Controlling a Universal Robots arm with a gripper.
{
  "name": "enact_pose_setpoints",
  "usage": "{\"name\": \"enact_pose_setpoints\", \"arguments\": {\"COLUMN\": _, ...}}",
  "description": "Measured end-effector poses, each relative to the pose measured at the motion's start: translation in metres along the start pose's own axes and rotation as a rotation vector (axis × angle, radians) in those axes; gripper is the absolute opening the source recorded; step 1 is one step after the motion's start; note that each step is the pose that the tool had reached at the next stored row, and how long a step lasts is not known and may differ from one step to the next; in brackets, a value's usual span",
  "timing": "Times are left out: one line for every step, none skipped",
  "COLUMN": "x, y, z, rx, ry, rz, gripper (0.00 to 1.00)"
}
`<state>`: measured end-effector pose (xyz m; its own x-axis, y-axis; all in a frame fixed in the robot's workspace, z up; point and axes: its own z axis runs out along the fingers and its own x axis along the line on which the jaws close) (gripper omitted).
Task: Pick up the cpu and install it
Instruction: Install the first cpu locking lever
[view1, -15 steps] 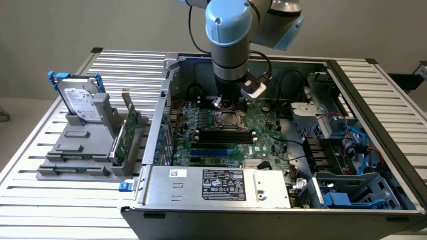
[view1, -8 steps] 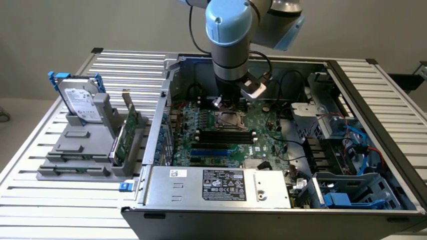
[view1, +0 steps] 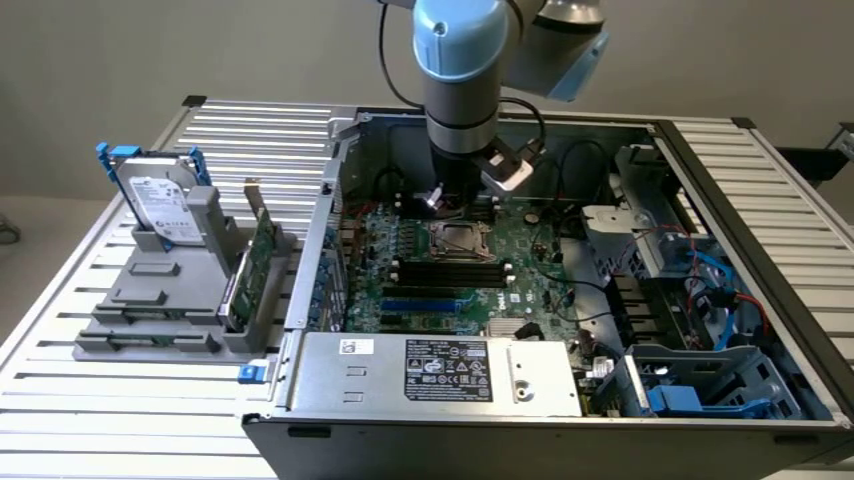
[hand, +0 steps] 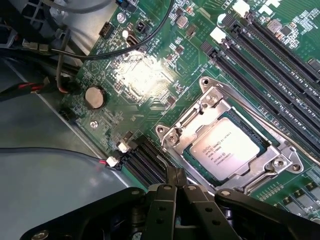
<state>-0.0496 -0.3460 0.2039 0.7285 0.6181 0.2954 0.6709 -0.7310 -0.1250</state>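
1. Cpu sits flat inside the metal-framed socket on the green motherboard; its silver top with small print faces up.
2. In the exterior view, the socket lies near the middle of the open computer case.
3. The gripper is clenched tight and holds nothing; its dark fingers press together.
4. In the exterior view, the gripper hangs from the blue-grey arm, at about 11 o'clock from the socket and close to it.
5. A round coin battery sits on the board, apart from the socket.
6. Long black memory slots run beside the socket.
7. At 9 o'clock from the case, a hard drive with blue brackets stands in a grey holder on the slatted table.
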Motion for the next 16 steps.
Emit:
{"name": "enact_pose_setpoints", "arguments": {"x": 0.0001, "y": -0.0002, "z": -0.0003, "rx": 0.0019, "ry": -0.0020, "rz": 0.001, "gripper": 0.11}}
{"name": "enact_pose_setpoints", "arguments": {"x": 0.0003, "y": -0.0004, "z": -0.0003, "rx": 0.0036, "ry": -0.0039, "rz": 0.002, "gripper": 0.11}}
{"name": "enact_pose_setpoints", "arguments": {"x": 0.0005, "y": -0.0007, "z": -0.0003, "rx": 0.0049, "ry": -0.0055, "rz": 0.002, "gripper": 0.11}}
{"name": "enact_pose_setpoints", "arguments": {"x": 0.0008, "y": -0.0011, "z": -0.0002, "rx": 0.0057, "ry": -0.0066, "rz": 0.003, "gripper": 0.11}}
{"name": "enact_pose_setpoints", "arguments": {"x": 0.0011, "y": -0.0016, "z": 0.0000, "rx": 0.0064, "ry": -0.0074, "rz": 0.003, "gripper": 0.11}}
{"name": "enact_pose_setpoints", "arguments": {"x": 0.0016, "y": -0.0021, "z": 0.0001, "rx": 0.0068, "ry": -0.0080, "rz": 0.003, "gripper": 0.11}}
{"name": "enact_pose_setpoints", "arguments": {"x": 0.0022, "y": -0.0029, "z": 0.0004, "rx": 0.0072, "ry": -0.0084, "rz": 0.003, "gripper": 0.11}}
{"name": "enact_pose_setpoints", "arguments": {"x": 0.0027, "y": -0.0036, "z": 0.0007, "rx": 0.0076, "ry": -0.0086, "rz": 0.004, "gripper": 0.11}}
{"name": "enact_pose_setpoints", "arguments": {"x": 0.0033, "y": -0.0042, "z": 0.0009, "rx": 0.0079, "ry": -0.0090, "rz": 0.004, "gripper": 0.11}}
{"name": "enact_pose_setpoints", "arguments": {"x": 0.0038, "y": -0.0048, "z": 0.0012, "rx": 0.0082, "ry": -0.0090, "rz": 0.004, "gripper": 0.11}}
{"name": "enact_pose_setpoints", "arguments": {"x": 0.0043, "y": -0.0054, "z": 0.0015, "rx": 0.0087, "ry": -0.0091, "rz": 0.004, "gripper": 0.11}}
{"name": "enact_pose_setpoints", "arguments": {"x": 0.0048, "y": -0.0060, "z": 0.0018, "rx": 0.0090, "ry": -0.0091, "rz": 0.004, "gripper": 0.11}}
{"name": "enact_pose_setpoints", "arguments": {"x": 0.0051, "y": -0.0063, "z": 0.0020, "rx": 0.0094, "ry": -0.0093, "rz": 0.004, "gripper": 0.11}}
{"name": "enact_pose_setpoints", "arguments": {"x": 0.0052, "y": -0.0064, "z": 0.0020, "rx": 0.0098, "ry": -0.0103, "rz": 0.005, "gripper": 0.11}}
{"name": "enact_pose_setpoints", "arguments": {"x": 0.0052, "y": -0.0065, "z": 0.0020, "rx": 0.0108, "ry": -0.0116, "rz": 0.005, "gripper": 0.11}}
{"name": "enact_pose_setpoints", "arguments": {"x": 0.0052, "y": -0.0065, "z": 0.0019, "rx": 0.0124, "ry": -0.0136, "rz": 0.006, "gripper": 0.11}}
